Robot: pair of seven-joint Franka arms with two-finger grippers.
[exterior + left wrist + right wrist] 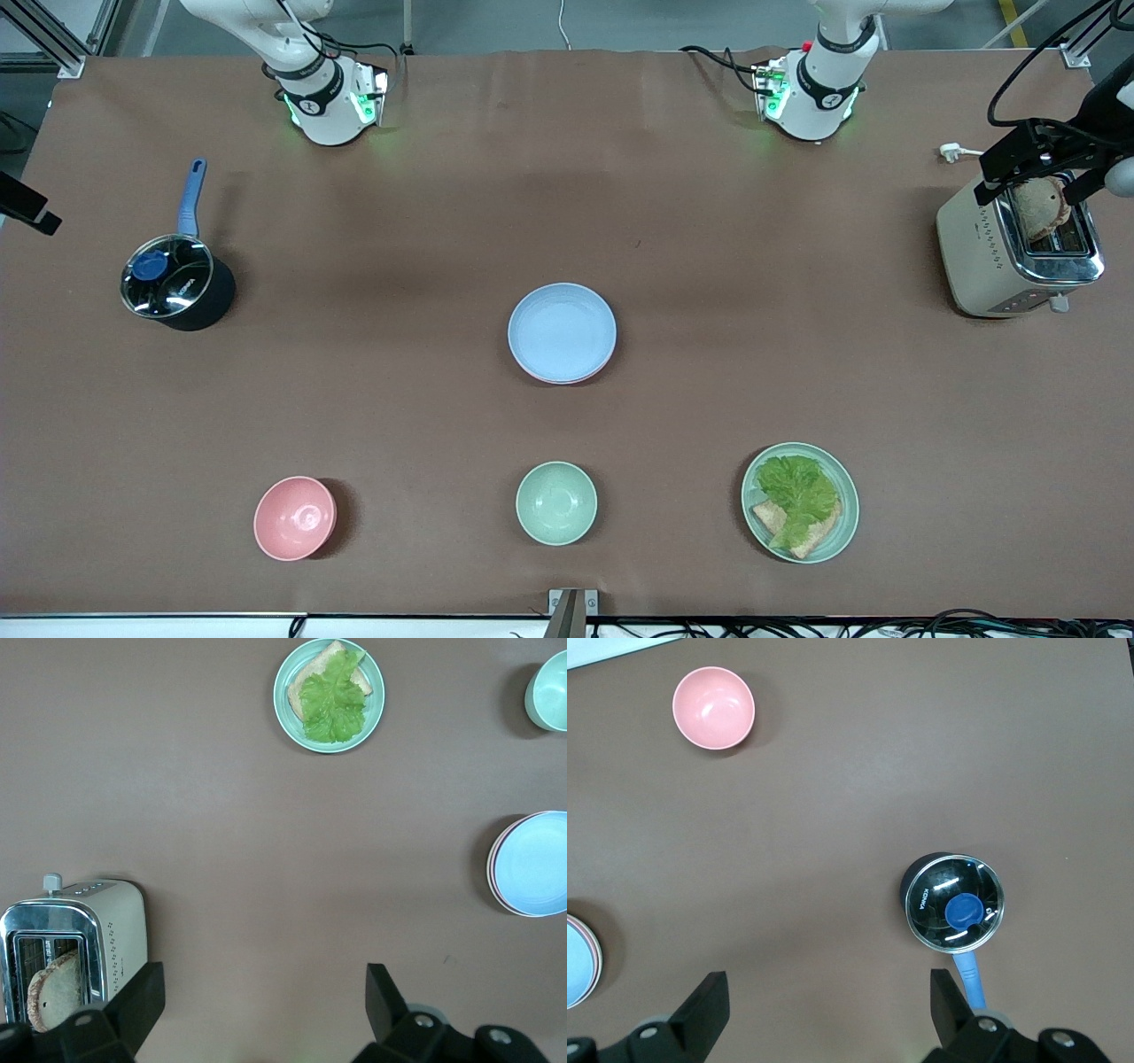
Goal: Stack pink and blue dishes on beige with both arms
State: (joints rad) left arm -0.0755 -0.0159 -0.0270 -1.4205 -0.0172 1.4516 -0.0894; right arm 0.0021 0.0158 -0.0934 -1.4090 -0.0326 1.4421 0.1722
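Observation:
The light blue plate (562,332) lies on top of a stack at the table's middle. A thin pink rim (567,381) of the pink plate shows just under it. The beige plate is hidden beneath them. The same stack appears in the left wrist view (534,862) and at the edge of the right wrist view (574,961). My left gripper (263,1001) hangs open and empty over bare table near its base, between the toaster and the stack. My right gripper (828,1005) is open and empty over bare table near its base, beside the pot.
A black pot (173,283) with a glass lid and blue handle stands toward the right arm's end. A pink bowl (294,517), a mint bowl (555,502) and a mint plate of lettuce and bread (800,501) line the near edge. A toaster (1019,248) holds bread.

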